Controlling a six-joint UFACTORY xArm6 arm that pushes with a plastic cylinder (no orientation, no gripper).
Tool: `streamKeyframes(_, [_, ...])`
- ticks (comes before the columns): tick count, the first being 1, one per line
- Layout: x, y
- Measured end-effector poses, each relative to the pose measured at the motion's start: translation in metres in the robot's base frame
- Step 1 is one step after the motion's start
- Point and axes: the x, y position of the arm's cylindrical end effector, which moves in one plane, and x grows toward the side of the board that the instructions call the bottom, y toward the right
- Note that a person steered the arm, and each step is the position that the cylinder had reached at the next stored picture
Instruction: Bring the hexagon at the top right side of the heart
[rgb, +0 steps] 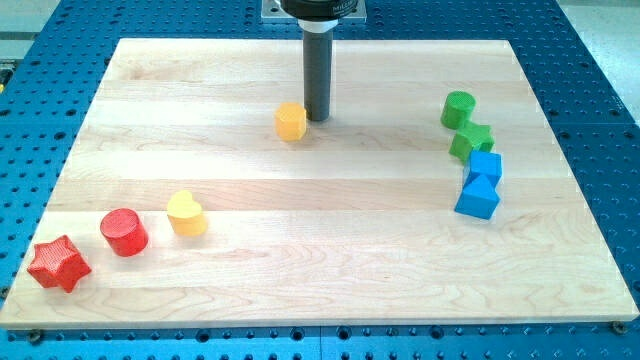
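The yellow hexagon (291, 121) lies on the wooden board near the view's top centre. The yellow heart (186, 213) lies far from it, at the lower left. My rod comes down from the view's top, and my tip (317, 118) rests just right of the hexagon, close to or touching its right side. The hexagon stands well above and to the right of the heart.
A red cylinder (124, 232) and a red star (58, 263) lie left of the heart. At the right stand a green cylinder (458, 109), a green star (471, 141) and two blue blocks (485, 166) (477, 197). The board (320, 280) rests on a blue perforated table.
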Motion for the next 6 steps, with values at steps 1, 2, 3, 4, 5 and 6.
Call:
streamKeyframes(1, [0.027,-0.030])
streamKeyframes(2, [0.044,-0.042])
streamKeyframes(3, [0.033,-0.092])
streamKeyframes(4, [0.071,-0.099])
streamKeyframes(5, [0.061,-0.077])
streamKeyframes(6, [0.047,-0.054])
